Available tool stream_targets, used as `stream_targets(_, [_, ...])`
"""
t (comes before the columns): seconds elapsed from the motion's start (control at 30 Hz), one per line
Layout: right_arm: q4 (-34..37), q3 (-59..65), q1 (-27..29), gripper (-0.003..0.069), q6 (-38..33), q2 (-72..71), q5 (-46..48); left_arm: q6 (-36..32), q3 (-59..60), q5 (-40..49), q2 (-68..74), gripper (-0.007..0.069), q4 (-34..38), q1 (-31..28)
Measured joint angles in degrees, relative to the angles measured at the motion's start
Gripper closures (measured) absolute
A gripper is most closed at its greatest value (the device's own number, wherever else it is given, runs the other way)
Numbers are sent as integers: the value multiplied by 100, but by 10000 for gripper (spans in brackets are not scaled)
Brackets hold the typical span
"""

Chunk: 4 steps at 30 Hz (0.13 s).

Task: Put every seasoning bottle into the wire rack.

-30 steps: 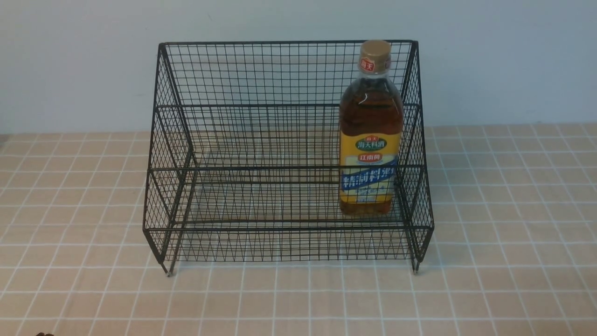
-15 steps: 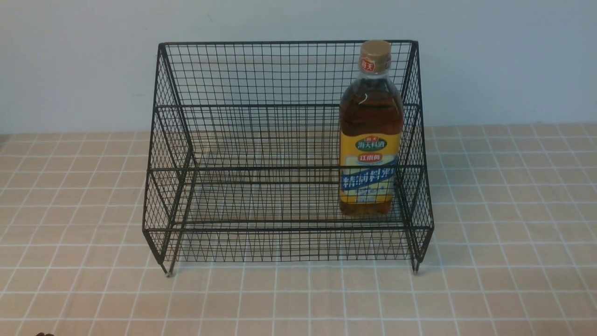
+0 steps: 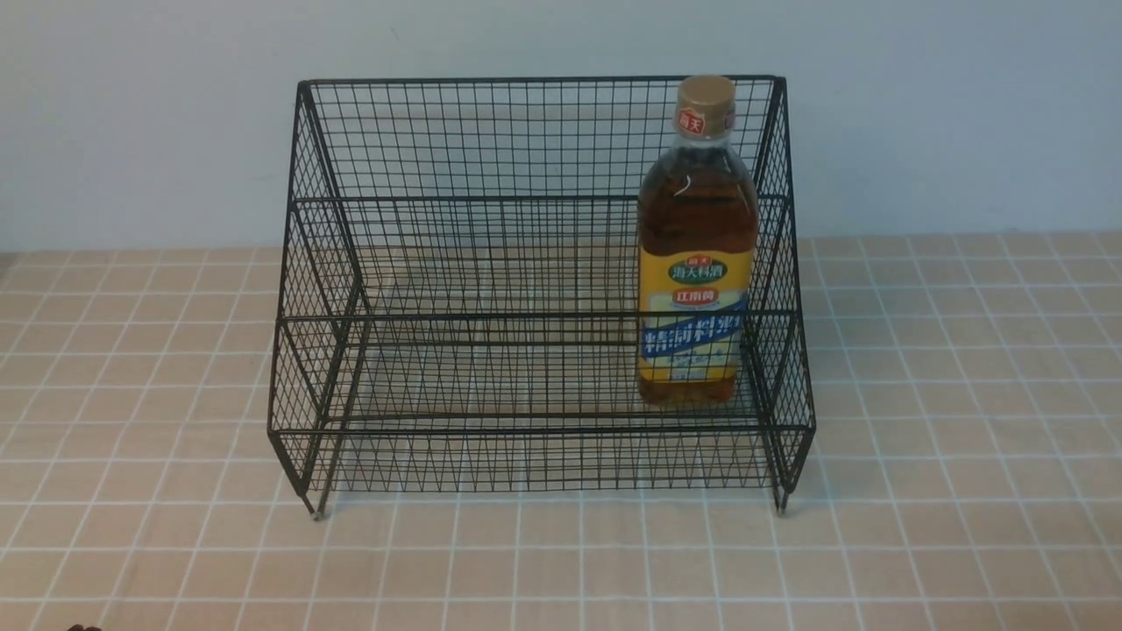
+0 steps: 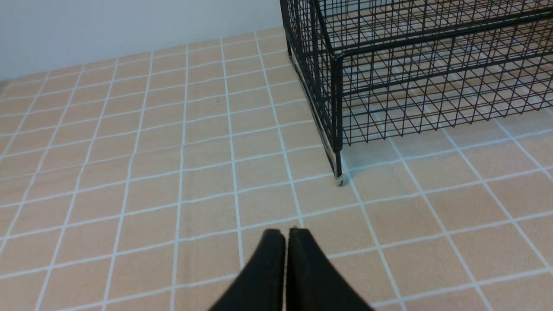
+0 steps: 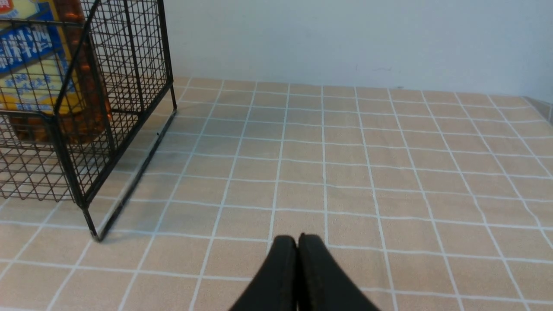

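Nothing is moved since earlier | seasoning bottle (image 3: 697, 254) is stood upright, right in wire rack (image 3: 491, 263) | judged heavy, slick; gripped mid-body | left claw (image 4: 286, 235), right claw (image 5: 297, 242) are pressed closed, empty

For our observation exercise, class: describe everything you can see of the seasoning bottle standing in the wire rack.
The seasoning bottle is tall, clear plastic, filled with amber-brown liquid. It has a tan cap with a red mark and a yellow label with a green oval and a blue band of white characters. It stands upright, closed, on the lower front tier of the black wire rack, at its right end, close beside the side mesh. No gripper touches it.
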<state>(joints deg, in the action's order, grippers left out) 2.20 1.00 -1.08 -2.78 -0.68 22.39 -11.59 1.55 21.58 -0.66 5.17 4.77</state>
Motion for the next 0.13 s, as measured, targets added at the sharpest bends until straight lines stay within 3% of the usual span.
stream_targets(0.13, [0, 0, 0, 673, 0, 0, 0, 0, 0, 0, 0, 634, 0, 0])
